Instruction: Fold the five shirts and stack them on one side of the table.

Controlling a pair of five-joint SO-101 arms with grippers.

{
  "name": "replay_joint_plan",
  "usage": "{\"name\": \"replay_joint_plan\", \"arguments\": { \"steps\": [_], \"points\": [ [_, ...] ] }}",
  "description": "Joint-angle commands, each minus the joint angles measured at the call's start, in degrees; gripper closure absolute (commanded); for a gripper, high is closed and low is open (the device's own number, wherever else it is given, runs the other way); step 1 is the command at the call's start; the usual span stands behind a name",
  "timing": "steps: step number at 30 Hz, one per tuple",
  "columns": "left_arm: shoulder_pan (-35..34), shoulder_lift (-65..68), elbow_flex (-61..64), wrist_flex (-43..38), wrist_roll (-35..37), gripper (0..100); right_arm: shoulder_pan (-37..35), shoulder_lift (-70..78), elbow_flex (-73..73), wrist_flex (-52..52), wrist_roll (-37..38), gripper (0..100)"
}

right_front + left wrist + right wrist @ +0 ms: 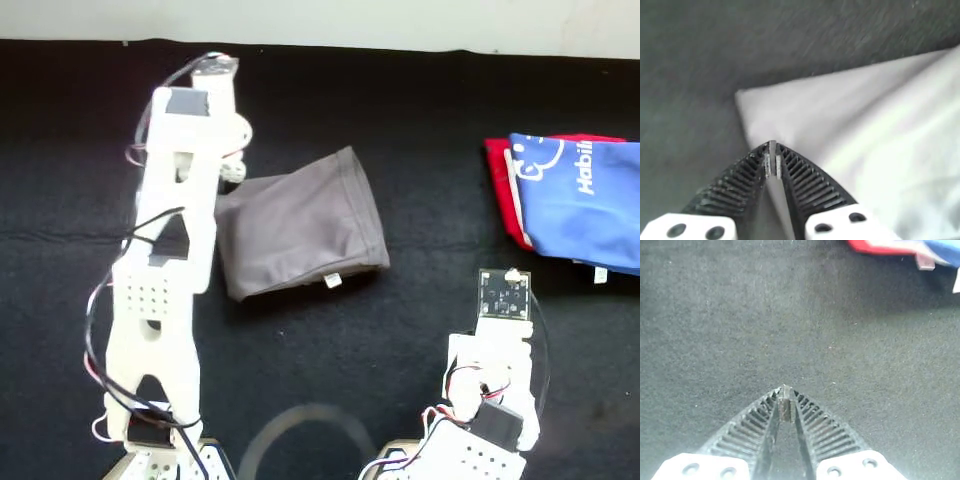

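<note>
Overhead, a black cloth [400, 100] covers the table beneath a white wall [400, 20]. A grey shirt [300, 225] lies mid-table, with a blue shirt [580, 200] atop a red shirt [500, 175] at one side. The left gripper [771, 162] is clenched at the grey shirt's edge, and the right gripper [785, 405] is clenched empty.

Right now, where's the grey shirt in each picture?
High view: the grey shirt lies left of centre, its left edge at the left gripper.
Left wrist view: the grey shirt spreads pale beyond that gripper's tips.
Right wrist view: bare table and a corner of the stack.
Shared landmark: the black table.
</note>
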Motion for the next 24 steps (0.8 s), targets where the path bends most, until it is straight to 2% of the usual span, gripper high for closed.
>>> {"name": "replay_joint_plan", "arguments": {
  "steps": [1, 5, 7, 16, 19, 24],
  "points": [
    [1.4, 0.7, -1.8, -4.7, -0.2, 99, -0.6, 0.2, 1.0, -3.8, 0.2, 99.2],
    [1.2, 2.0, -1.8, -6.0, -0.2, 99, -5.5, 5.1, -8.4, -2.9, 0.1, 99.2],
    [1.1, 2.2, -1.8, -6.0, -0.2, 99, -7.6, 10.8, -13.8, -3.3, -2.7, 99.2],
    [2.1, 4.4, -1.8, -6.0, -0.2, 99, -26.9, 50.3, -45.3, 0.7, -17.0, 99.0],
    [2.2, 4.4, -1.8, -5.9, -0.2, 99, -28.1, 60.1, -51.6, -1.0, -18.5, 99.0],
    [2.2, 4.4, -1.8, -6.1, -0.2, 99, -29.8, 69.6, -53.9, -12.3, -18.4, 99.1]
  ]
}}
